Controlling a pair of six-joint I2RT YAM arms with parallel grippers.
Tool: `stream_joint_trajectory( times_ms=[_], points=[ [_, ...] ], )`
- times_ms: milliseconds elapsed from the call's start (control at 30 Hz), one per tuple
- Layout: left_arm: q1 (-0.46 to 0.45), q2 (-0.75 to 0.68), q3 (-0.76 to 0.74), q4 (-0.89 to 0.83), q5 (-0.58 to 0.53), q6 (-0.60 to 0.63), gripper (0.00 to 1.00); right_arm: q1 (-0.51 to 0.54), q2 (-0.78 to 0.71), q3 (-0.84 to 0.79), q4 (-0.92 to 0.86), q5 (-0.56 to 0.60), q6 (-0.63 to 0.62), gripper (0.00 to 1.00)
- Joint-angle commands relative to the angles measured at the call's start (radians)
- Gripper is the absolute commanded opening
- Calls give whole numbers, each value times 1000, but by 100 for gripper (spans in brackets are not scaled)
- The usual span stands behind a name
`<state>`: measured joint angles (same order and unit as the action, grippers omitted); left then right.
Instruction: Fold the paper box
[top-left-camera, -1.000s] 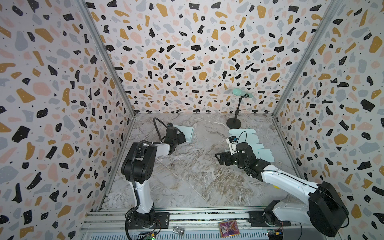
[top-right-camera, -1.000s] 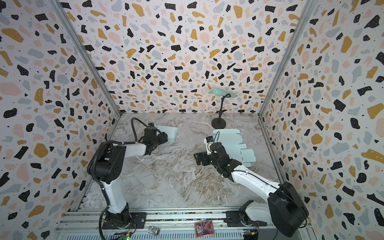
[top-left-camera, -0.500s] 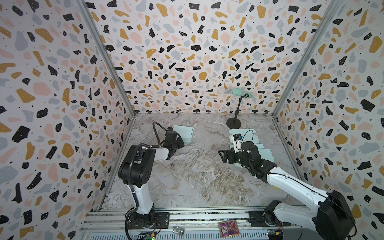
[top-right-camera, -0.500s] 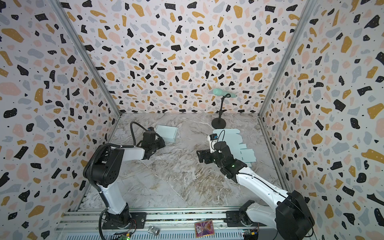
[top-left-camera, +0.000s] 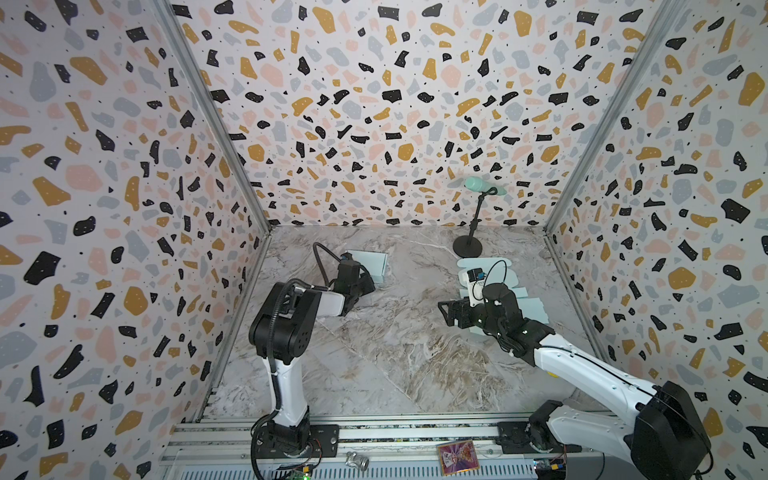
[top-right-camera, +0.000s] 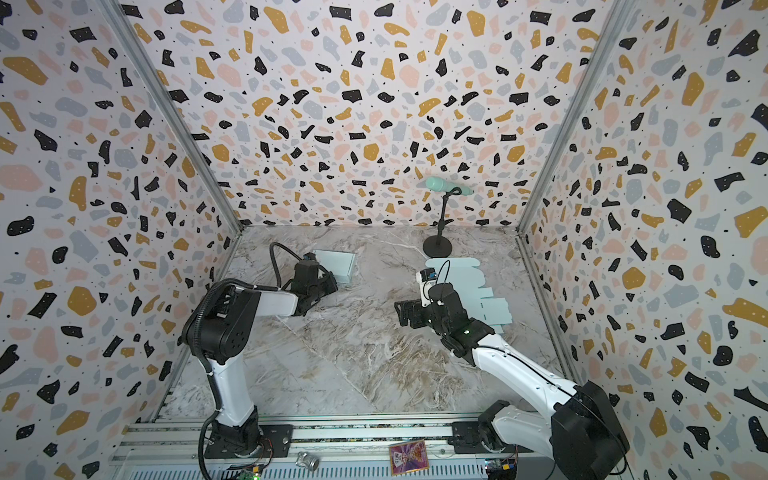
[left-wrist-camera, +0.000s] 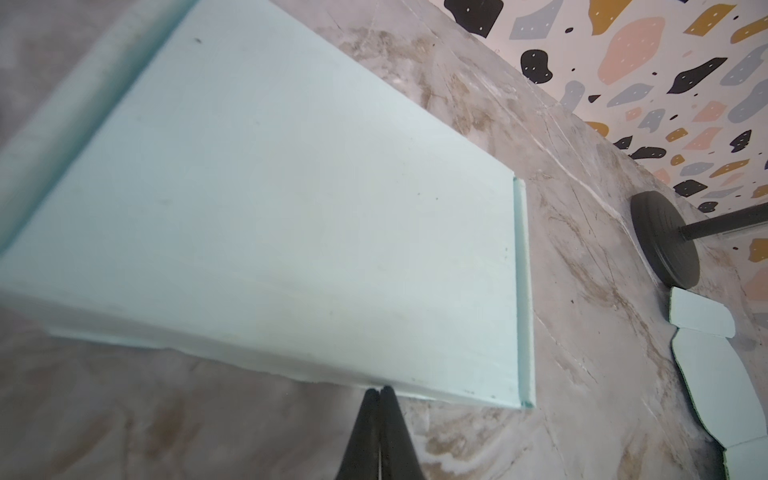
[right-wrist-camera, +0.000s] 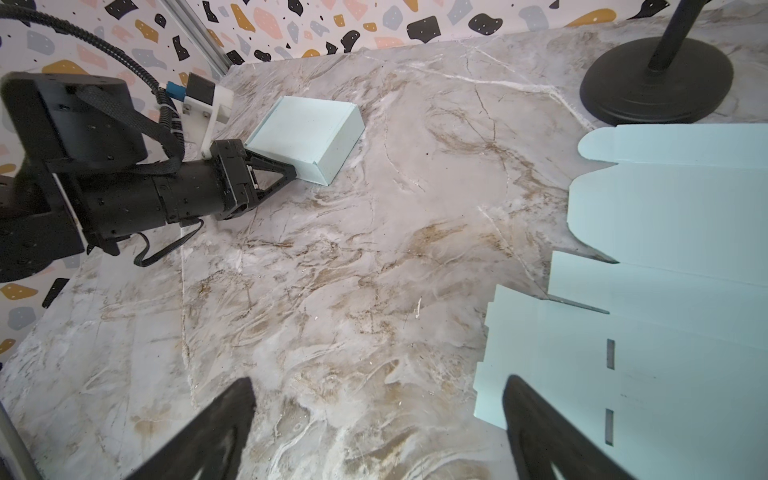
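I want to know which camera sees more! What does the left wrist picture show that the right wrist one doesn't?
Only the left wrist view: the left gripper up close, tips pressed together at the edge of the folded box. Only the right wrist view: the open right gripper, the left arm, slots in the flat sheet. Both: the box, the sheet, the stand base, the table.

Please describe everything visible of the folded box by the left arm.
The folded box is pale mint, matte, seemingly thin cardboard: a closed, low rectangular block with a tucked seam along one end. It lies flat on the marble table, back left. The shut left end effector has its tips at the box's side.
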<state>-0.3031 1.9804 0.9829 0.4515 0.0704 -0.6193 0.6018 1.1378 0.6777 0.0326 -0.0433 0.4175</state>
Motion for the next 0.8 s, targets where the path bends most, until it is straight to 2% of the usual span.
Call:
stream_joint_trajectory(
  times_ms=[0, 233, 467, 667, 767],
  points=[
    [-15, 20, 49, 50, 8, -17, 8, -7, -9, 0, -1, 4, -9, 94],
    [-19, 39, 63, 59, 7, -28, 9, -14, -8, -1, 3, -3, -9, 94],
    [-16, -38, -8, 35, -15, -7, 12, -17, -12, 3, -2, -5, -10, 94],
    [-12, -223, -143, -44, -24, 37, 20, -20, 7, 39, -82, 32, -28, 95],
    [-12, -395, -243, -91, -18, 41, 31, -43, 59, 81, -167, 62, -57, 97]
  ],
)
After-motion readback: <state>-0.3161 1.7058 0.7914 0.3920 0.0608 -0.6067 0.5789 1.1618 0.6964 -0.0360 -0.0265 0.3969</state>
